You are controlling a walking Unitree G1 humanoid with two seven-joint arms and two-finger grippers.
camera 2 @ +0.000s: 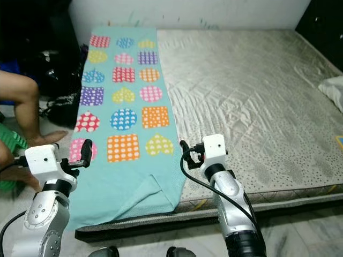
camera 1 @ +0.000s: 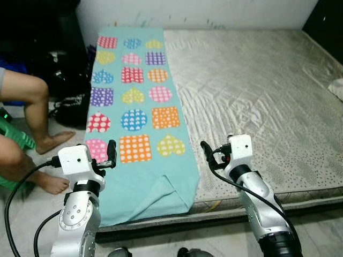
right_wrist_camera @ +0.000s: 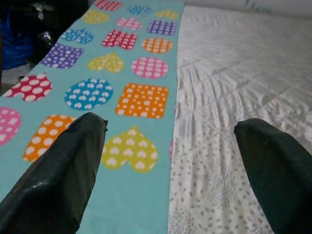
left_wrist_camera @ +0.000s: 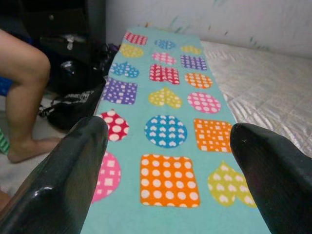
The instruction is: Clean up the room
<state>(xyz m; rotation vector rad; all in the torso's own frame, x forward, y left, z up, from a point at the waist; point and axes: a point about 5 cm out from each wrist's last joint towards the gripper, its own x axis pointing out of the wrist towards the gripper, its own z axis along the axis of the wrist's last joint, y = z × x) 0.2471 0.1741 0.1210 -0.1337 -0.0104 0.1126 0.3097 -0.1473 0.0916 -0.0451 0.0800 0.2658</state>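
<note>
- I stand at the foot of a mattress point(camera 1: 268, 91) that lies low on the floor, covered with a pale, wrinkled sheet.
- A turquoise blanket point(camera 1: 140, 160) runs lengthwise along the mattress's left side, from the wall at the far end to the near edge, where it hangs over.
- The blanket is printed with rows of spotted hearts, circles and squares in red, pink, orange, yellow, blue and purple; its near corner is folded over on itself.
- My left gripper point(camera 1: 111, 155) is held up over the blanket's near left part, above a pink shape; its fingers point(left_wrist_camera: 73, 165) stand wide apart and hold nothing.
- My right gripper point(camera 1: 206, 155) is held up near the blanket's right edge, where turquoise meets bare sheet; its fingers point(right_wrist_camera: 63, 165) are also spread wide and hold nothing.
- A white pillow point(camera 2: 333, 88) pokes in at the mattress's far right edge.
- On the floor left of the mattress, a person's bare legs point(camera 1: 32, 107) and feet show, with something green point(camera 1: 13, 136) beside them.
- Dark bags point(camera 1: 72, 101) sit on the floor against the mattress's left side, near those legs.
</note>
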